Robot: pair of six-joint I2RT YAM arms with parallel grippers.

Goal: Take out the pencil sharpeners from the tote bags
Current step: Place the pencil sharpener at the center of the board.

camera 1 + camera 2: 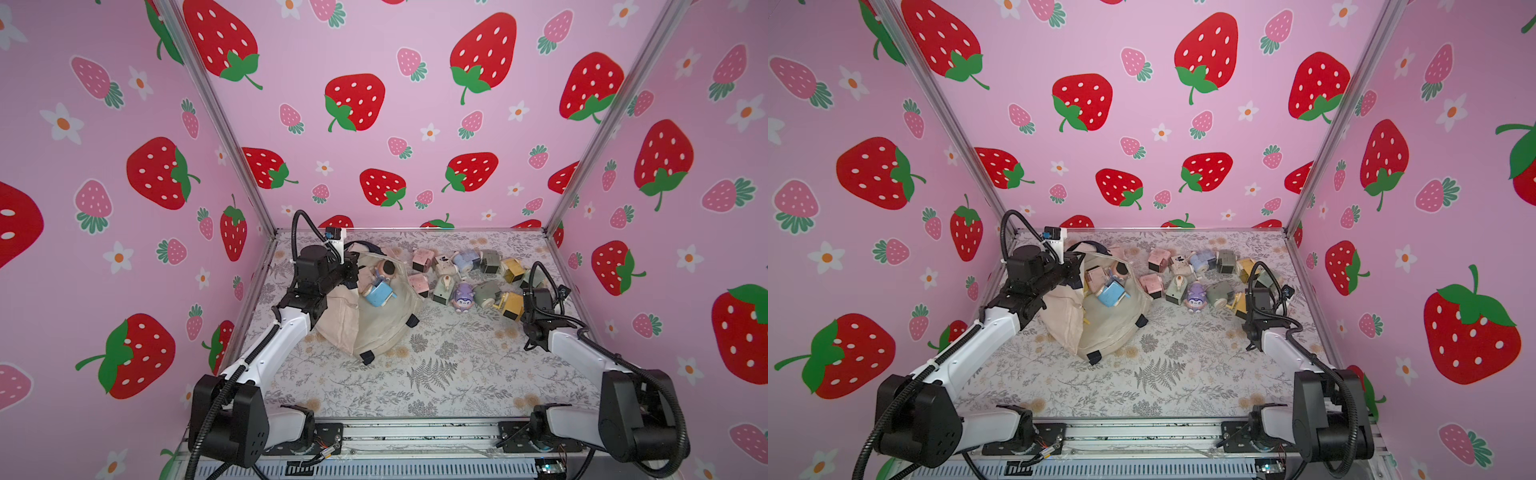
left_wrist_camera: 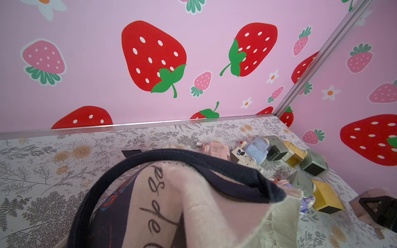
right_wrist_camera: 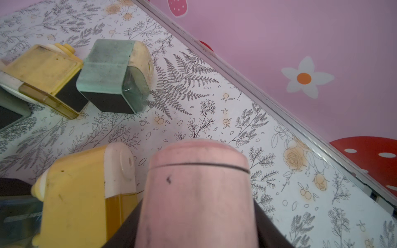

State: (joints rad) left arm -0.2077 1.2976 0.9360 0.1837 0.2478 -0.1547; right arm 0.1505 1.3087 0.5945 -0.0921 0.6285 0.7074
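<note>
By the table's (image 1: 436, 374) back edge, sharpeners (image 1: 465, 259) seemingly touch the tote bag (image 1: 386, 324).

the tote bag (image 2: 193, 204) hides the left jaws, and a blurred, edge-cropped pink sharpener (image 3: 196, 193) hides the right jaws.

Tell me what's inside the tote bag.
A blue sharpener and a pink sharpener show in the open mouth of the tote bag; anything deeper is hidden under canvas.

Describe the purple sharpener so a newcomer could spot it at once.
Find the cream tote bag on the floral table. Loose sharpeners cluster beside its mouth; on the cluster's near edge sits the purple sharpener. It alone is purple, a cartoon figure with a face.
</note>
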